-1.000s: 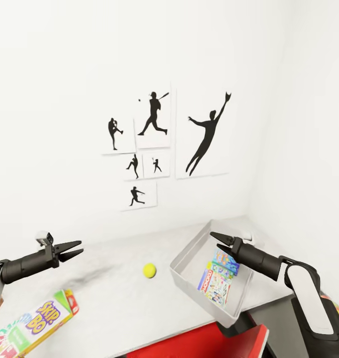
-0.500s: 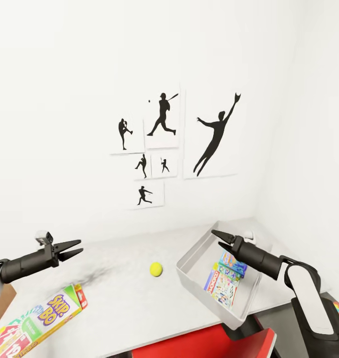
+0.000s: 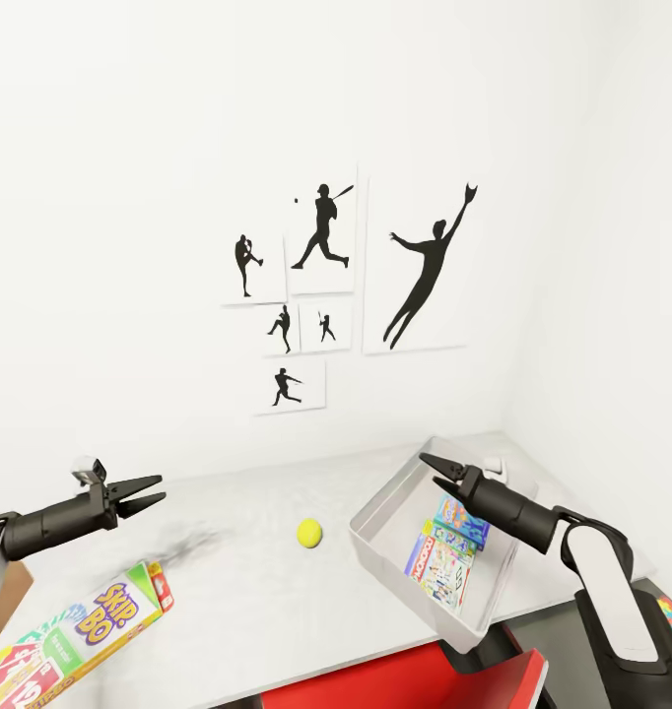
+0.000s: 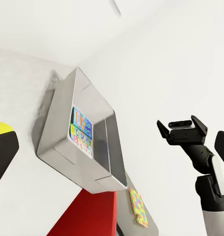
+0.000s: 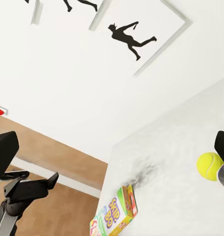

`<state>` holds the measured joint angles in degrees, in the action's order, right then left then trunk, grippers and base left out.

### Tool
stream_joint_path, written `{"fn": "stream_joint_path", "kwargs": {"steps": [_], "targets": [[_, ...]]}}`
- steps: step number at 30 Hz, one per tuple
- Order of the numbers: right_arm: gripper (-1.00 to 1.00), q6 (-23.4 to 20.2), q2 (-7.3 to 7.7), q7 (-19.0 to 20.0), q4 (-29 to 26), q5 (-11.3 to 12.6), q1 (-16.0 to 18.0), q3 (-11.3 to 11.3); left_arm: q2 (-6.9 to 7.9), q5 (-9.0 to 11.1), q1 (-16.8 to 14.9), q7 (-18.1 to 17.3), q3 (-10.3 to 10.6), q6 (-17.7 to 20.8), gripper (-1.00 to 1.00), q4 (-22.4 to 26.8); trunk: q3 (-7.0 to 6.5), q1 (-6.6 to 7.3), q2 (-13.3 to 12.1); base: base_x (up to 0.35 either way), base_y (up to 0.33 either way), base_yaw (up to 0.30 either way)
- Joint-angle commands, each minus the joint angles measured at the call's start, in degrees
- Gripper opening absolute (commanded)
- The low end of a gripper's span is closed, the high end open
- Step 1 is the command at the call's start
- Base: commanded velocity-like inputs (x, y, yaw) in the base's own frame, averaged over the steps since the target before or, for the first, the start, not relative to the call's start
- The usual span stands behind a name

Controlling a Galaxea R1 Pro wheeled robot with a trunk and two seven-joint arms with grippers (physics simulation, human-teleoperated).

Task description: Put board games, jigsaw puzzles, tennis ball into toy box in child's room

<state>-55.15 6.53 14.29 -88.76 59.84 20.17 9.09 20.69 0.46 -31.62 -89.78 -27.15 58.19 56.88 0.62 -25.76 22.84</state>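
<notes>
While the head view takes in the whole light-grey bench [image 3: 247, 591] against the white wall with its black baseball silhouette prints [image 3: 346, 286], each wrist camera adds something of its own. From the head, the left gripper [image 3: 144, 493] hangs above the bench's left part with its fingers slightly apart and nothing between them; the right gripper [image 3: 436, 470] is over the far part of the toy box [image 3: 385, 527], and from this angle I cannot tell whether its fingers are apart or together. The left wrist view settles that: there the right gripper [image 4: 183, 129] shows both fingers spread, empty, in the air beside the toy box [image 4: 57, 128].

The tennis ball [image 3: 309, 534] lies on the bench just left of the toy box, between the two arms. The Skip-Bo game [image 3: 75, 630] lies flat at the bench's near left edge, below the left gripper. Inside the toy box the Monopoly game [image 3: 437, 571] and a light-blue game [image 3: 461, 520] lie overlapping.

The left wrist view also shows a jigsaw puzzle [image 4: 138, 207] on the dark surface beyond the toy box's near end, next to a red panel [image 4: 87, 216]. The right wrist view shows the tennis ball [image 5: 210, 165], the Skip-Bo game [image 5: 116, 212], a wood-plank floor [image 5: 57, 196] beyond the bench's edge, and the left gripper [image 5: 35, 189] over that floor.
</notes>
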Motion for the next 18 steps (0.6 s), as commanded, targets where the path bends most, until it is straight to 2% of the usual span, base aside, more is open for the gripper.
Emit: {"fn": "stream_joint_path", "kwargs": {"steps": [1,6,8,12,18], "targets": [[1.0,-0.2,0.01,0.6,0.0,-0.5,0.0,0.1,0.02,-0.1,0.0,-0.2,0.0,0.6,1.0,0.0,0.07,-0.02,0.1,-0.05,0.0,0.0],[1.0,-0.1,0.06,-0.8,0.1,-0.7,0.0,0.0,0.05,0.0,0.0,-0.2,0.0,0.6,1.0,0.1,0.07,-0.02,0.1,-0.202,0.0,0.0],[1.0,-0.2,0.06,-3.3,0.1,-0.6,0.0,0.0,0.05,0.0,0.0,-0.2,-0.1,0.6,1.0,0.1,0.07,-0.02,0.1,-0.105,0.0,0.0],[1.0,-0.5,0.01,-7.2,0.2,-0.4,0.0,0.0,0.06,0.0,0.0,-0.2,-0.1,0.6,1.0,0.1,0.07,-0.02,0.1,-0.035,0.0,0.0],[1.0,-0.3,-0.02,-8.4,0.1,-0.5,0.0,-0.1,0.12,0.0,0.0,-0.2,-0.4,0.7,1.0,0.1,0.07,-0.02,0.1,-0.005,0.0,0.0]]}}
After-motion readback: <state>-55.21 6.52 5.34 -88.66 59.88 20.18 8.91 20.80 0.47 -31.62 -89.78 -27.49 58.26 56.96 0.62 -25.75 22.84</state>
